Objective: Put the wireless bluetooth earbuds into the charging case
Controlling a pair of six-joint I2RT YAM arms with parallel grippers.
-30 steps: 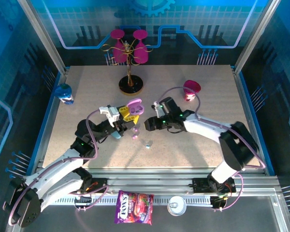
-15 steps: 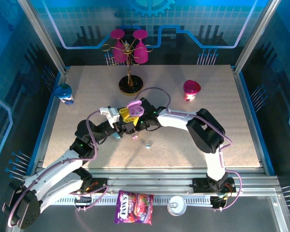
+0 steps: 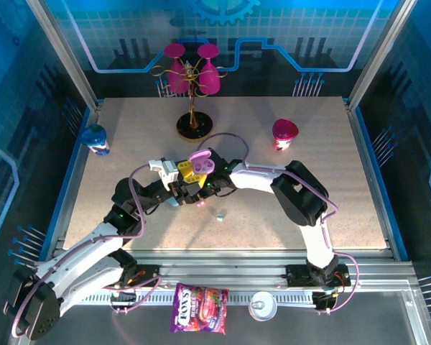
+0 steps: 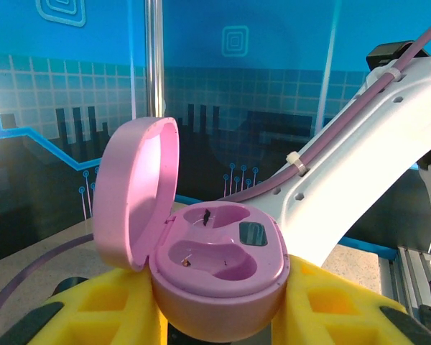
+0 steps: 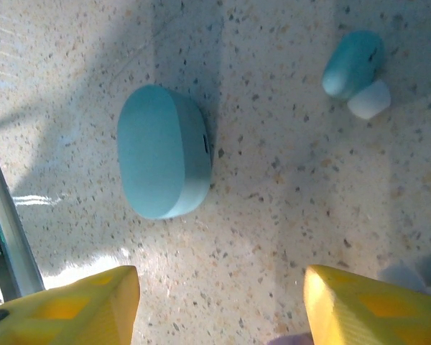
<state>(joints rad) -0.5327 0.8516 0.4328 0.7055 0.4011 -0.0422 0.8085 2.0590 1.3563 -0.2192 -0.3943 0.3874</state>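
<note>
Left tool: your left tool (image 4: 214, 320) is clamped on the pink charging case (image 4: 219, 277), with a yellow finger pressed to each side of its base. From above you see it (image 3: 189, 173) left of the bench's middle.
Charging case: the lid (image 4: 133, 190) stands swung up on the left, and both wells face you empty. In the top view the case (image 3: 201, 159) sits at the tip of the left arm.
Right tool: your right tool (image 5: 219, 287) stands open and grips nothing, its yellow fingers (image 5: 82, 298) well apart and aimed down at the bench (image 5: 273, 180). From above it (image 3: 201, 190) is just beside the left tool.
Earbuds: a teal earbud (image 5: 353, 68) with a whitish tip lies on the bench, apart from the teal case; you find it (image 3: 219, 214) near the tools from above. A pink earbud (image 3: 199, 203) lies on the bench just below the right tool. A pinkish sliver sits at the bottom edge of the right wrist view, and you cannot tell what it is.
Teal case: the teal case (image 5: 164, 152) lies closed on the bench.
</note>
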